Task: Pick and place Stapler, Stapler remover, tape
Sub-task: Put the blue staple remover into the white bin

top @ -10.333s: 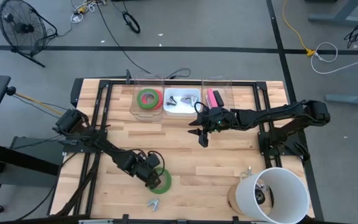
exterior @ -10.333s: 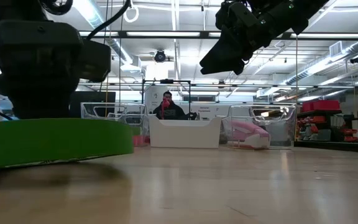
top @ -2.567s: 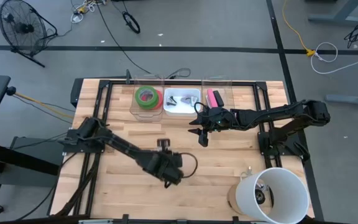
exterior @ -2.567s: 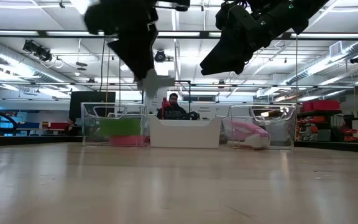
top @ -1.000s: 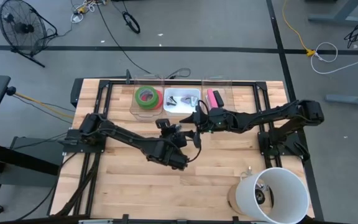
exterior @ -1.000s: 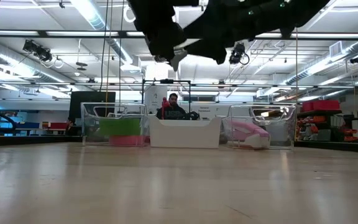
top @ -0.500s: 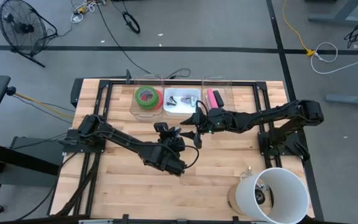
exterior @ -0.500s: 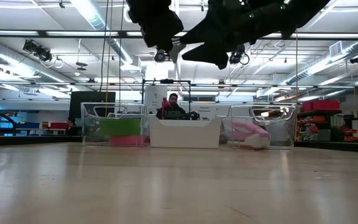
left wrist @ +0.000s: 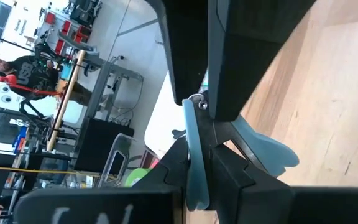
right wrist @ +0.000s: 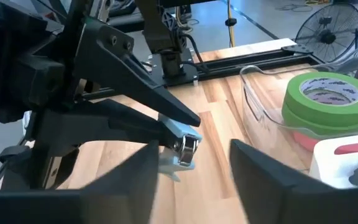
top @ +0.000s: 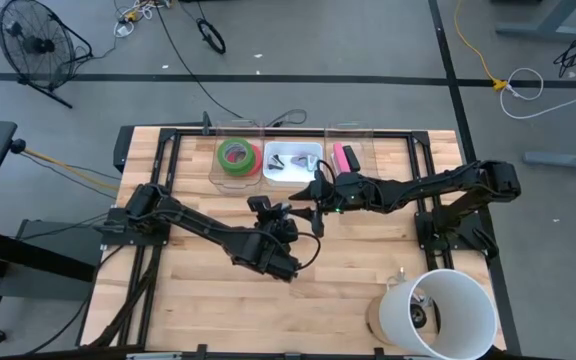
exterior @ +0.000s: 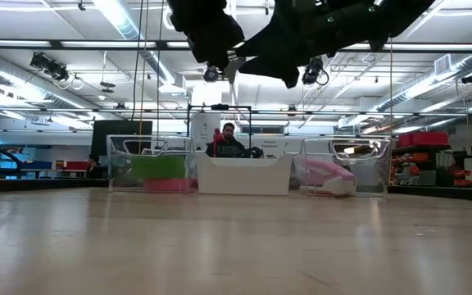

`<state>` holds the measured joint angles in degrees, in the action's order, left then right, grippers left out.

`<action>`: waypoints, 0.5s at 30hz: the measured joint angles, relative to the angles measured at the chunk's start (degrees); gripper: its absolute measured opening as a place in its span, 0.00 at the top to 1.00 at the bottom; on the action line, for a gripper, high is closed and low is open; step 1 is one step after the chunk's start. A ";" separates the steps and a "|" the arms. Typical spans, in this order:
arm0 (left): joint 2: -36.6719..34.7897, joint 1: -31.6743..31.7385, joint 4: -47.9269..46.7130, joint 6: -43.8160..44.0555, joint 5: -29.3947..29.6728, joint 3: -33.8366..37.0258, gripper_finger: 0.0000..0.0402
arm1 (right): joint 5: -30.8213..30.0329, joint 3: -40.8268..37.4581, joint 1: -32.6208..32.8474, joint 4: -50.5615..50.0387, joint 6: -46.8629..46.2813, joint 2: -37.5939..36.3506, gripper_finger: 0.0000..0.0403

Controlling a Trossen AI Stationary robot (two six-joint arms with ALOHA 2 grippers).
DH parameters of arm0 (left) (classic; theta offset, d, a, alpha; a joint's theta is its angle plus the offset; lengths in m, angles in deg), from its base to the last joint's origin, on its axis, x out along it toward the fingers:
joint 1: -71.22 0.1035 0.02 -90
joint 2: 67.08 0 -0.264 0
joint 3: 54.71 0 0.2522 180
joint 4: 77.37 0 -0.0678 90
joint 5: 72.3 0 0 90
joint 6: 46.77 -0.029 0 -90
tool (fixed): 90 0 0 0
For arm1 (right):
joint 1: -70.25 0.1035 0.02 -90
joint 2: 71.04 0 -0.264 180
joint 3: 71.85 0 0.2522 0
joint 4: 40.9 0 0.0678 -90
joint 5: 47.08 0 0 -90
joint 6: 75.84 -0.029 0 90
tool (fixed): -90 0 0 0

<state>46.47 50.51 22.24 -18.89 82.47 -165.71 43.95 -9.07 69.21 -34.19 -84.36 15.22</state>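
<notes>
My left gripper [top: 290,213] is shut on a light blue staple remover [right wrist: 180,154] high above the middle of the table. My right gripper [top: 317,207] is open, and in the right wrist view its fingers stand on either side of the remover's free end; I cannot tell whether they touch it. Two green tape rolls [right wrist: 322,98] lie stacked on a pinkish red one in the clear bin [top: 237,158] at the far edge. A pink stapler [top: 344,157] lies in the right clear bin. My left gripper pinches the staple remover's flat blue body [left wrist: 192,163] between its two fingers. One wing-shaped grip [left wrist: 267,150] sticks out sideways, and the metal riveted end [right wrist: 186,148] reaches past the fingertips toward my right gripper. The remover is lifted clear of the table.
A white bin [top: 290,164] with small items stands between the two clear bins. A white bucket [top: 438,312] stands at the near right corner. A black frame runs around the table. A person shows in the room beyond the far edge [exterior: 228,139].
My left gripper has risen a lot with the staple remover and stays close in front of my right gripper. In the last half second both have kept almost still.
</notes>
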 joint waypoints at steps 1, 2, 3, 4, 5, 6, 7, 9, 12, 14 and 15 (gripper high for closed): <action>0.00 0.00 0.00 0.00 -0.02 0.00 0.90 | 0.05 0.00 0.00 -0.08 0.09 0.00 0.57; 0.00 0.01 -0.02 0.00 -0.01 0.00 0.90 | 0.30 0.00 0.01 -0.09 0.49 0.00 0.64; 0.00 0.03 0.01 0.02 -0.01 0.00 0.90 | 0.34 0.00 0.03 -0.11 1.00 -0.03 0.71; 0.00 0.04 0.01 -0.01 -0.01 0.00 0.90 | 0.54 0.00 0.04 -0.14 1.62 -0.05 0.79; 0.00 0.03 -0.16 -0.07 0.02 0.01 0.90 | 1.24 0.00 0.02 -0.19 1.97 -0.07 0.87; 0.00 0.02 -0.45 -0.09 0.25 0.07 0.90 | 2.41 0.00 0.00 -0.13 2.56 -0.11 0.92; 0.02 -0.02 -0.52 -0.09 0.39 0.07 0.90 | 2.97 0.00 0.00 -0.11 2.89 -0.12 0.95; 0.02 -0.02 -0.44 -0.07 0.29 0.07 0.90 | 3.36 0.00 0.03 -0.14 2.30 -0.13 0.94; 0.02 -0.02 -0.39 0.42 1.05 0.09 0.85 | 2.81 0.00 0.04 -0.13 2.90 -0.17 0.95; 0.02 0.02 -0.39 0.93 0.92 0.09 0.80 | 2.69 0.00 -0.06 -0.22 3.64 -0.20 0.97; 0.02 0.02 -0.39 1.11 0.83 0.09 0.78 | 2.69 0.00 -0.10 -0.34 3.78 -0.20 0.97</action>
<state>46.50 50.53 21.84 -17.77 83.31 -165.62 46.64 -9.07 69.11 -34.53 -80.58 15.02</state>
